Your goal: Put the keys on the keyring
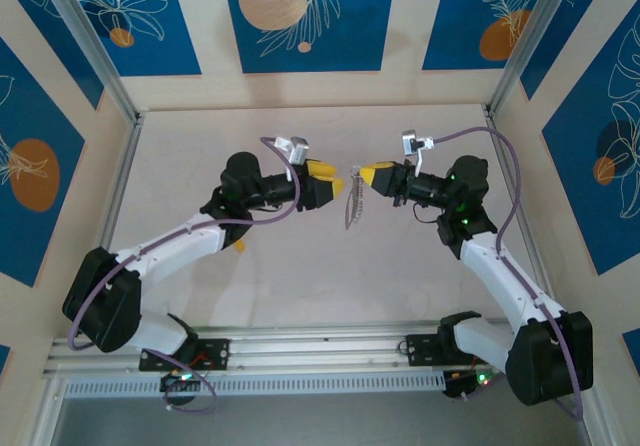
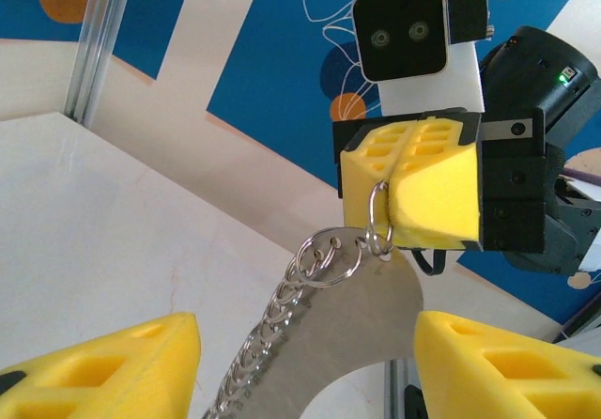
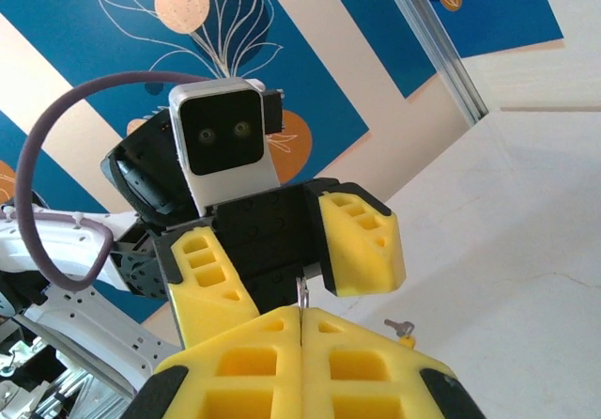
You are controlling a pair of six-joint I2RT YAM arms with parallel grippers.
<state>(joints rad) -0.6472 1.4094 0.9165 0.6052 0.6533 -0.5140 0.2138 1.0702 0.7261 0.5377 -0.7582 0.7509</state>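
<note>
The keyring (image 2: 362,311) is a flat, curved grey metal piece hanging in the air between my two grippers. A row of tiny silvery rings dangles along its outer edge. My right gripper (image 2: 387,214) is shut on the small wire ring at the keyring's top. From above, the keyring (image 1: 352,209) hangs below the right gripper (image 1: 366,176), and the left gripper (image 1: 333,179) sits just left of it. My left gripper (image 2: 305,367) is open, one yellow finger on each side of the hanging piece, not touching it. In the right wrist view the right gripper (image 3: 300,318) faces the open left gripper (image 3: 286,264).
One small loose key with a yellow tag (image 3: 398,326) lies on the pale table (image 1: 300,286). Aluminium posts (image 1: 95,56) and patterned blue walls enclose the table on three sides. A metal rail (image 1: 320,351) runs along the near edge by the arm bases.
</note>
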